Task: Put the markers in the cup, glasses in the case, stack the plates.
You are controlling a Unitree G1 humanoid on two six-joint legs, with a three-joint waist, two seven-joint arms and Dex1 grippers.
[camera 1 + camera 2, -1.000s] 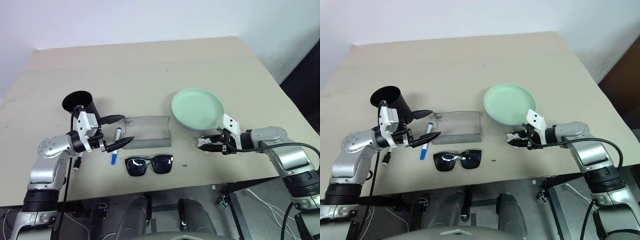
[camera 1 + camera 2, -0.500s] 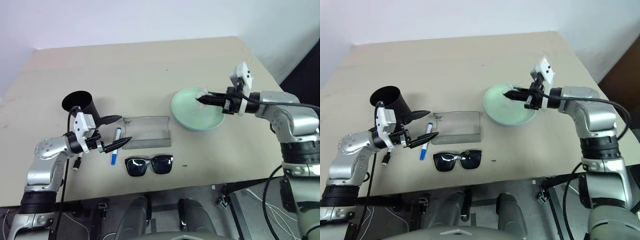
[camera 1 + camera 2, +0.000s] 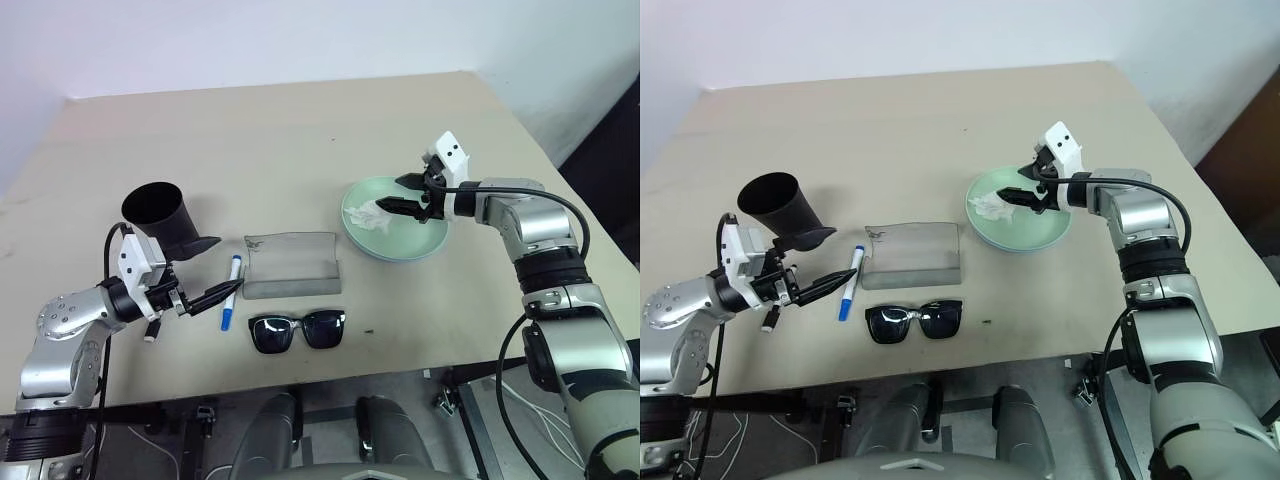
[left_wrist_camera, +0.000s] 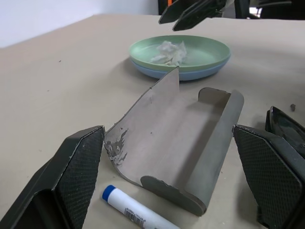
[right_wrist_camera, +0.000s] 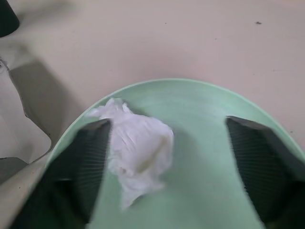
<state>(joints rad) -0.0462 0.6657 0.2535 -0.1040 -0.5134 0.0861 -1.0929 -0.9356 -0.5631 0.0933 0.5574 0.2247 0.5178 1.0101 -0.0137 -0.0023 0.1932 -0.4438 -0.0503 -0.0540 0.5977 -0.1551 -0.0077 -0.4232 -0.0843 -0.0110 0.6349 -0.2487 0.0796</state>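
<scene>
The pale green plate (image 3: 415, 245) sits stacked on the light blue plate (image 4: 190, 74) at the right. My right gripper (image 3: 392, 192) hovers open just over it. The grey case (image 3: 292, 262) lies open at mid-table, and the black sunglasses (image 3: 298, 330) lie in front of it. A blue-capped marker (image 3: 231, 290) lies left of the case, and a smaller marker (image 3: 152, 328) lies further left. The black cup (image 3: 160, 212) stands behind them. My left gripper (image 3: 228, 262) is open and empty, level above the table, pointing at the case from beside the blue-capped marker.
A crumpled white tissue (image 3: 368, 213) lies in the green plate under my right gripper. The table's front edge (image 3: 330, 375) runs close in front of the sunglasses. The far half of the tan table (image 3: 300, 130) is bare.
My right gripper carried the tissue from the table's front up over the plates, then opened; the tissue now lies in the green plate. My left arm drew back slightly to the left.
</scene>
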